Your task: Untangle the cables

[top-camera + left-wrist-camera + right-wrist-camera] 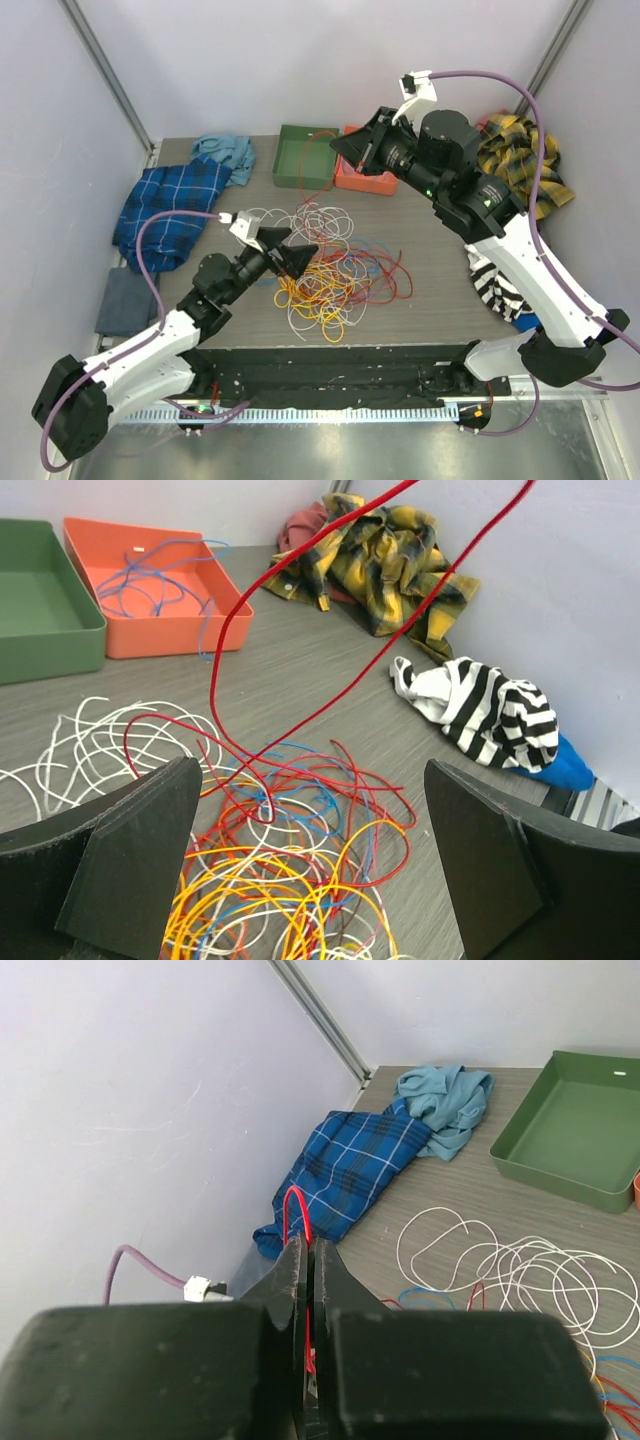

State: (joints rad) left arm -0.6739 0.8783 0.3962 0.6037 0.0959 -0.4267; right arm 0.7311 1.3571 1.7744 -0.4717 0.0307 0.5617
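RIGHT gripper (pixel 305 1250): pinching red cable (pixel 212 675), upper centre of top view | LEFT gripper (pixel 295 250): spread, above cables (pixel 335 275) at centre | RISK: red cable threads the pile; lifting may drag or cinch loops | AROUND: green tray (pixel 300 178), orange tray (pixel 365 184) behind pile; cloths at edges; path unobstructed

cables (pixel 335 270): thin wires, tangled heap, table ctr. White loops at far-left of heap, yellow/orange at near edge, red + blue to rt, all overlapping.
red cable (pixel 213 680): doubled strand lifted out of heap, rising to rt gripper (pixel 305 1250), pinched betw. jaws.
blue cable (pixel 150 580): loose coil in orange tray (pixel 170 645), one strand over rim.
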